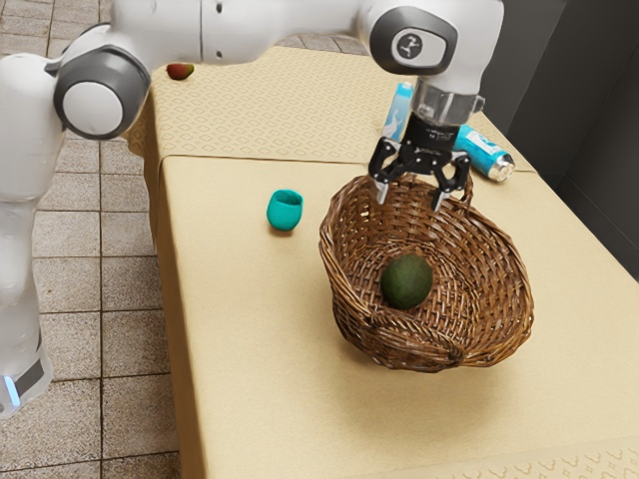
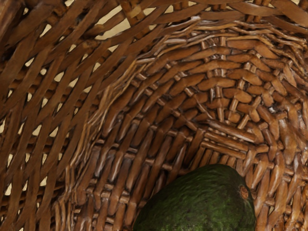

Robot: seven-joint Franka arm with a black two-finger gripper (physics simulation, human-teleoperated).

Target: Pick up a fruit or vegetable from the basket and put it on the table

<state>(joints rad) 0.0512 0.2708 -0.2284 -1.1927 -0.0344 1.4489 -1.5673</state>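
In the exterior view my gripper (image 1: pixel 410 199) hangs over the rim of the wicker basket, fingers spread wide with nothing between them. A dark green avocado (image 1: pixel 407 281) lies on the floor of the brown basket (image 1: pixel 499 315), below the gripper and apart from it. The wrist view looks down on the woven basket (image 2: pixel 120 139), where the avocado (image 2: pixel 202 202) rests with its stem end showing. The table (image 1: pixel 250 359) has a pale yellow cloth.
A teal cup (image 1: pixel 285 212) stands beside the basket, toward the exterior view's left. Behind the gripper are a blue-and-white can (image 1: pixel 485 154) on its side and another blue item (image 1: pixel 397 112). A reddish mango-like fruit (image 1: pixel 180 72) lies at the table's far left corner.
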